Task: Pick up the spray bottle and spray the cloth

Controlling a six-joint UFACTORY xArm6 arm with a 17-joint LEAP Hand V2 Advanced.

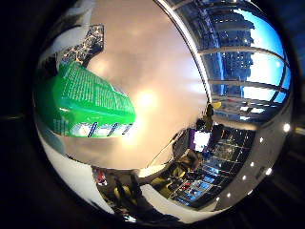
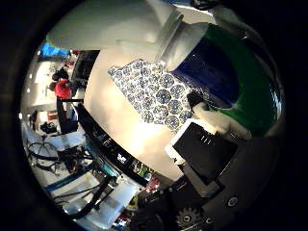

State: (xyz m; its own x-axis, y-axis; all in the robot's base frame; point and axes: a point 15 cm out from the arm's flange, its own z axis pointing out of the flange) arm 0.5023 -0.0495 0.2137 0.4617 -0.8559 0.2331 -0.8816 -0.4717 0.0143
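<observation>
The green bottle (image 1: 83, 107) fills much of both palm views, so it sits close against the palm. In the thumb side view its white spray head (image 2: 144, 29) and collar run along the edge of the picture, with the green body and a dark blue label curving down beside them. The hand (image 2: 207, 144) shows as white and black parts lying against the bottle body; a finger (image 2: 216, 120) curls onto the green plastic, so the hand is closed round the bottle and holds it.

The patterned cloth (image 2: 156, 94), blue and white with round motifs, lies flat on the pale surface (image 2: 125, 130), past the spray head and apart from the bottle. In the little finger side view a corner of the same cloth peeks out just beyond the bottle, with bare surface spreading wide beside it.
</observation>
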